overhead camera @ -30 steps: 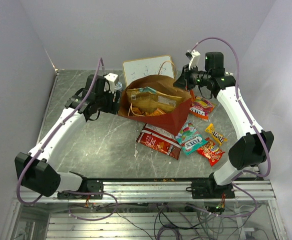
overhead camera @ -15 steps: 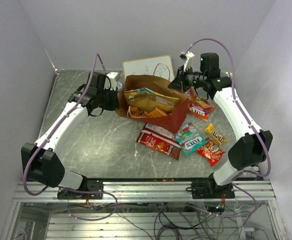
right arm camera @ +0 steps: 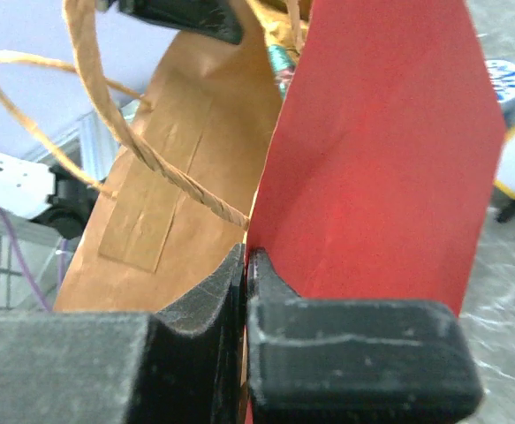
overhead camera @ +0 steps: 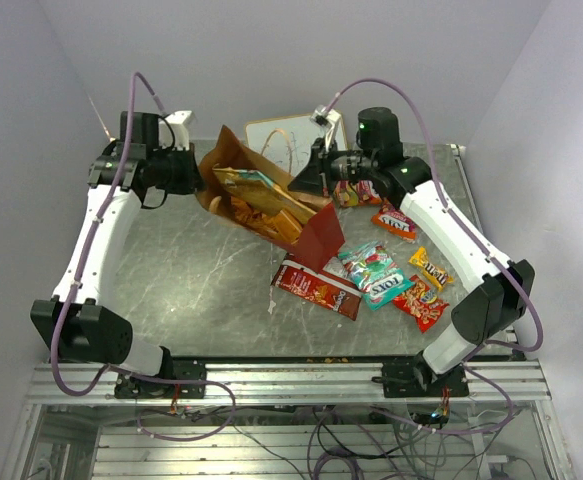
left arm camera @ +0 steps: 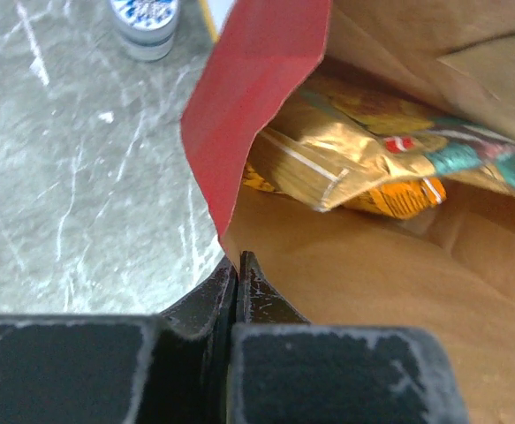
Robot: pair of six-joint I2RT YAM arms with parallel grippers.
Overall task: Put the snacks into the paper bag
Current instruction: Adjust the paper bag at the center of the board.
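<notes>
The paper bag [overhead camera: 316, 235], red outside and brown inside, hangs tilted between both arms, its base low toward the table. My left gripper [overhead camera: 197, 178] is shut on its left rim [left arm camera: 248, 106]. My right gripper [overhead camera: 308, 181] is shut on the opposite wall [right arm camera: 381, 150], beside a twisted handle [right arm camera: 133, 150]. Gold [left arm camera: 328, 159], orange [left arm camera: 398, 196] and teal [left arm camera: 469, 159] snacks lie inside the bag. On the table lie a long red chip bag [overhead camera: 316, 288], teal packets [overhead camera: 366, 262], a yellow packet [overhead camera: 431, 268] and red packets [overhead camera: 421, 303].
A whiteboard [overhead camera: 306, 130] leans at the back behind the bag. A small round white and blue tub [left arm camera: 147, 18] stands on the grey marbled table [overhead camera: 191, 270] behind the bag. Another red packet [overhead camera: 396, 222] lies under my right arm.
My left gripper has shut on the bag's rim. Both arms have risen and swung left, the left one also back, lifting the bag and tilting it. The packets on the table have not moved.
</notes>
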